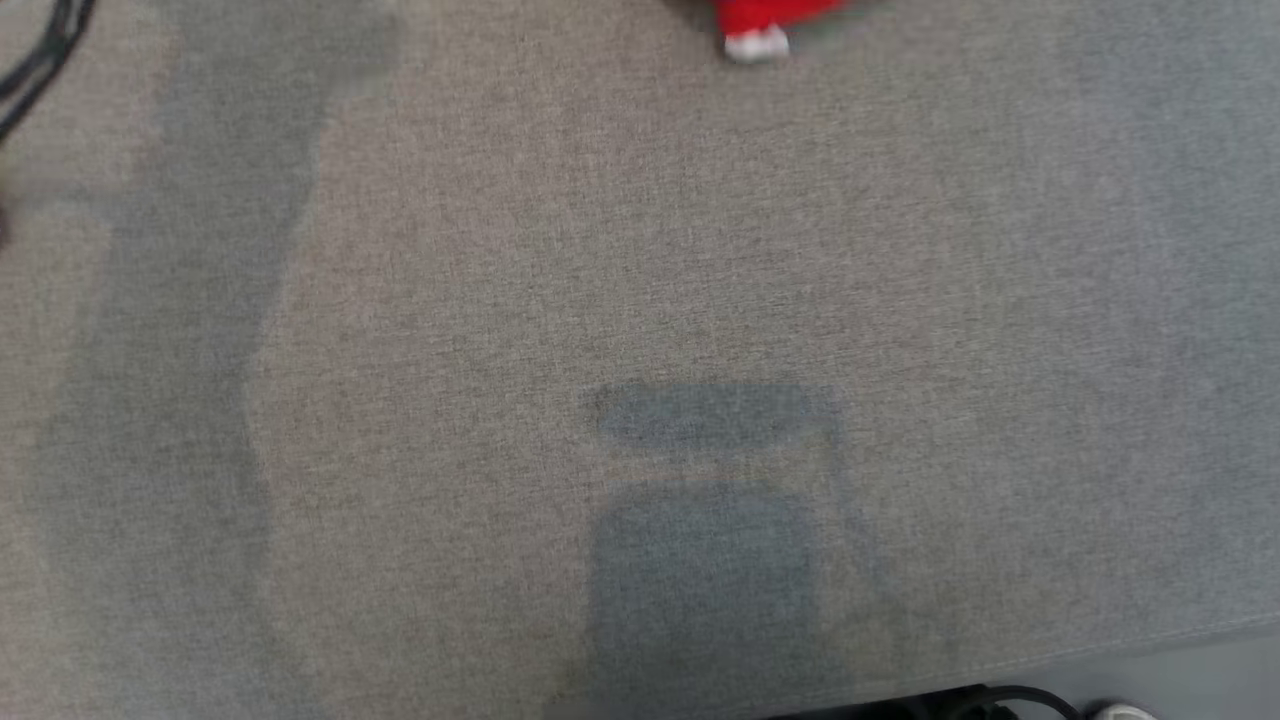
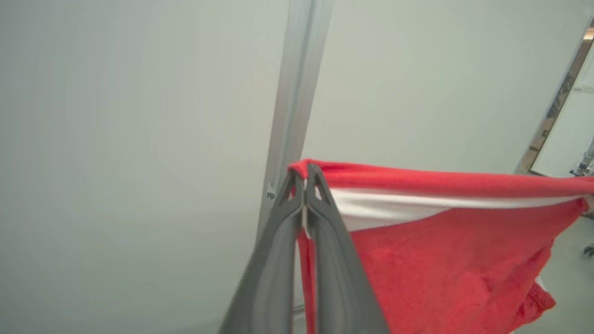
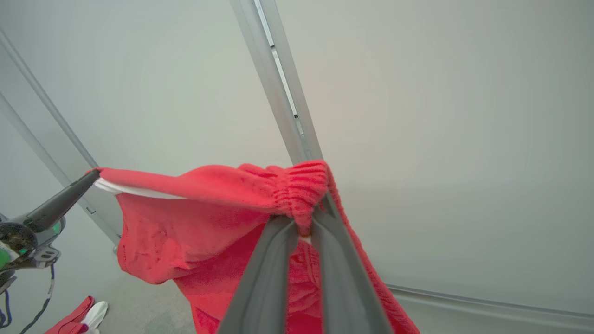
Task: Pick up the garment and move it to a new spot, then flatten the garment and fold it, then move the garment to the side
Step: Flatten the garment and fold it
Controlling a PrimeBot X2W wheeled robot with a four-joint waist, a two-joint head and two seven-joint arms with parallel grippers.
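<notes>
Grey woven surface (image 1: 480, 260) lies nearest, mottled with soft shadows. Above it the red garment (image 2: 441, 260) hangs stretched between both arms. The left gripper (image 2: 304, 175) is pinched tight on its white-lined edge, and the right gripper (image 3: 304, 226) is closed on the gathered waistband. Behind stands a pale wall (image 2: 116, 139) with an aluminium rail (image 2: 297, 93).

Bench (image 1: 640, 250): a wide top covered in grey-beige woven fabric; its front edge runs along the lower right of the head view.
Shadows (image 1: 700, 560): soft dark patches on the fabric, 1 blocky at lower centre, 1 long down the left.
Floor (image 1: 1200, 670): a pale strip past the bench edge.
Cables: 1 black cable (image 1: 40, 60) at the top left corner, another (image 1: 960, 700) at the bottom edge.
Wall (image 2: 116, 139): plain, pale grey-green.
Rail (image 2: 297, 93): a slotted aluminium profile against the wall.
Frame (image 2: 557, 102): a slanted metallic edge, far right of the left wrist view.
</notes>
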